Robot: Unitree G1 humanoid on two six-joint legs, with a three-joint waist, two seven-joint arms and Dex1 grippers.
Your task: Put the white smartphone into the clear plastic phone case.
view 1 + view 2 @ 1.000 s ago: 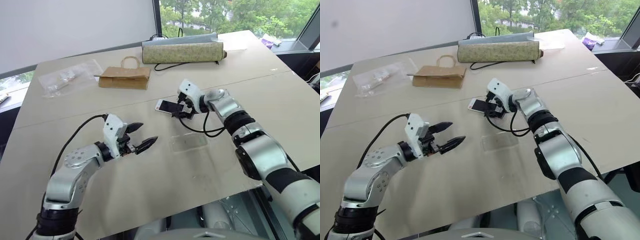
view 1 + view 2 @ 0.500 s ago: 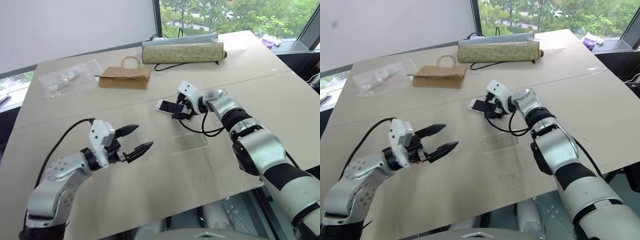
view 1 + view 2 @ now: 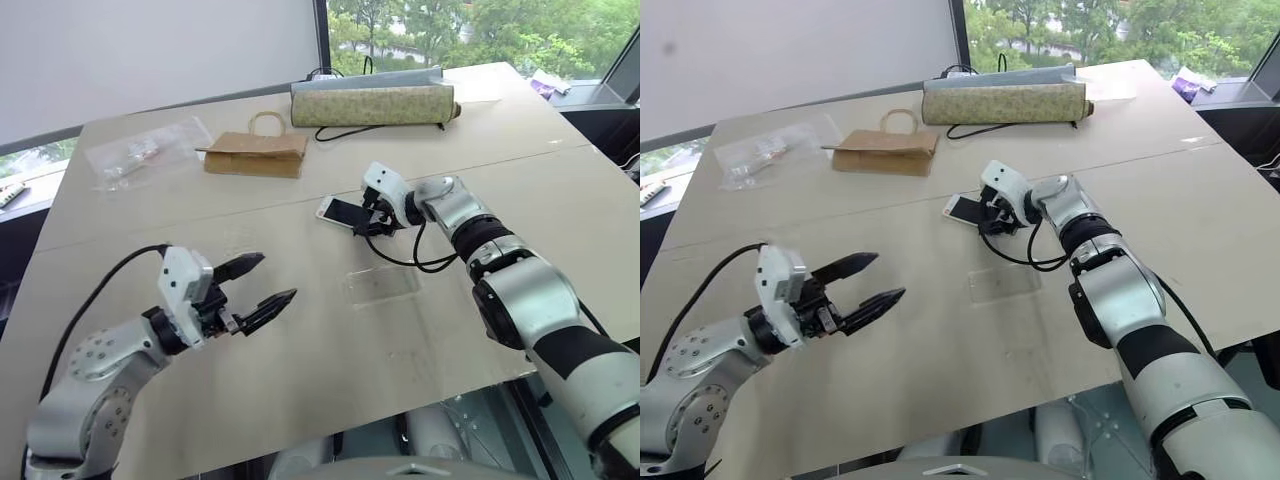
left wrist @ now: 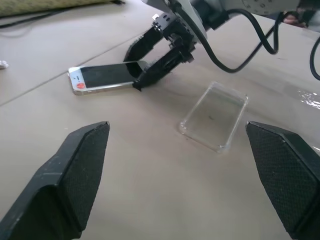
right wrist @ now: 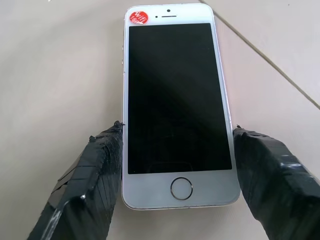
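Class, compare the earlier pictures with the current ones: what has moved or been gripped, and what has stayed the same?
The left gripper drew back toward the robot, its jaws open throughout. The right gripper narrowed its fingers onto the long edges of the white smartphone, which lies flat on the table; a firm grip cannot be confirmed. The phone, the clear plastic phone case, the paper bag and the roll kept their places.

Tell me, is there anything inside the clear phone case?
No, the clear phone case is empty: the table shows right through it. The white smartphone lies apart, flat on the table, between the right gripper's fingers.
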